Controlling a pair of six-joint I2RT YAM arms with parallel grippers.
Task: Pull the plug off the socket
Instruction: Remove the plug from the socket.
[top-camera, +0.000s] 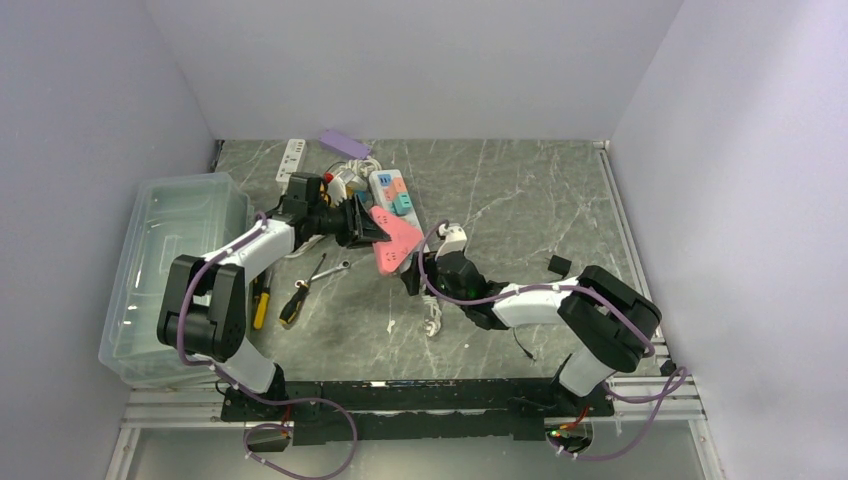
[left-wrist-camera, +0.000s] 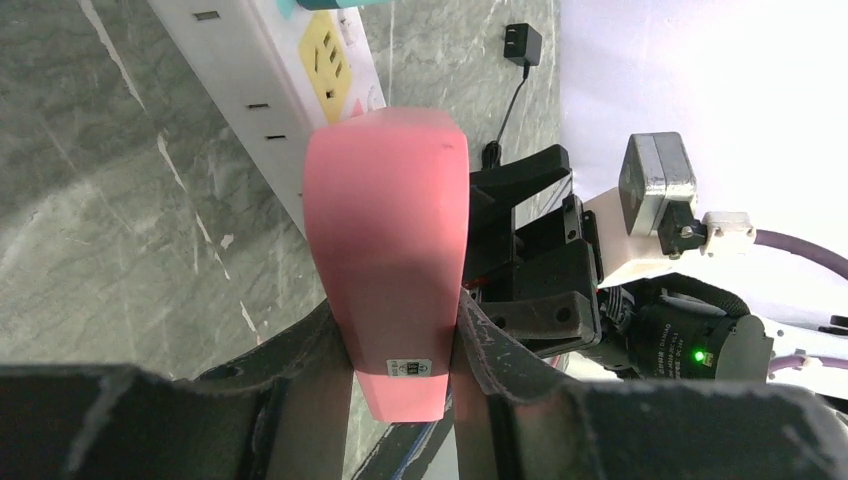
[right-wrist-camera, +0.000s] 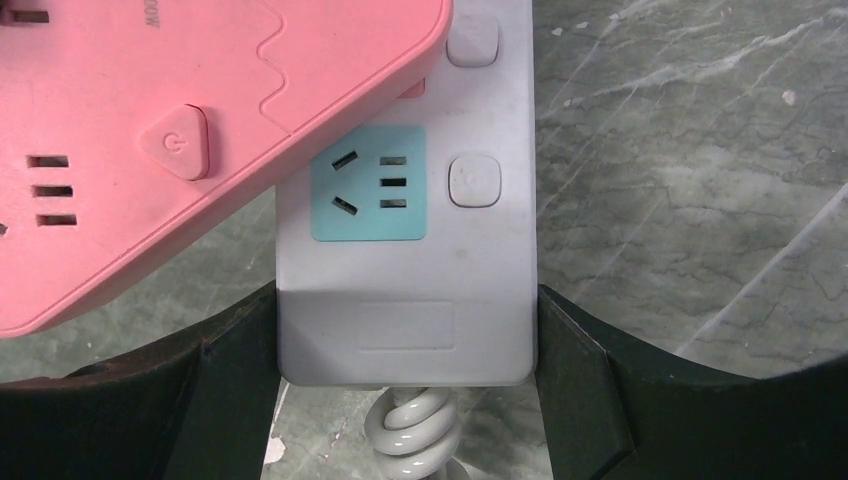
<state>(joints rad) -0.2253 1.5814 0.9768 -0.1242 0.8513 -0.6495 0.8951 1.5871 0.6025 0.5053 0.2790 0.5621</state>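
A pink power strip (top-camera: 398, 243) is held tilted above a white power strip (top-camera: 390, 190) that has coloured sockets. My left gripper (top-camera: 368, 227) is shut on the pink strip's narrow end, and in the left wrist view (left-wrist-camera: 400, 330) both fingers press its sides (left-wrist-camera: 385, 220). My right gripper (top-camera: 413, 275) is shut on the cord end of the white strip (right-wrist-camera: 410, 300), with its fingers flush against both sides. The pink strip (right-wrist-camera: 120, 150) overlaps the white strip's near half. A coiled white cord (right-wrist-camera: 415, 425) leaves the white strip. A teal plug sits in a socket of the white strip.
A loose black adapter (top-camera: 559, 264) with a thin cable lies to the right. Two screwdrivers (top-camera: 262, 298) and a wrench (top-camera: 330, 268) lie at the left. A clear plastic bin (top-camera: 170, 260) stands at the left edge. Another white strip (top-camera: 291, 158) and a purple object (top-camera: 345, 143) lie at the back.
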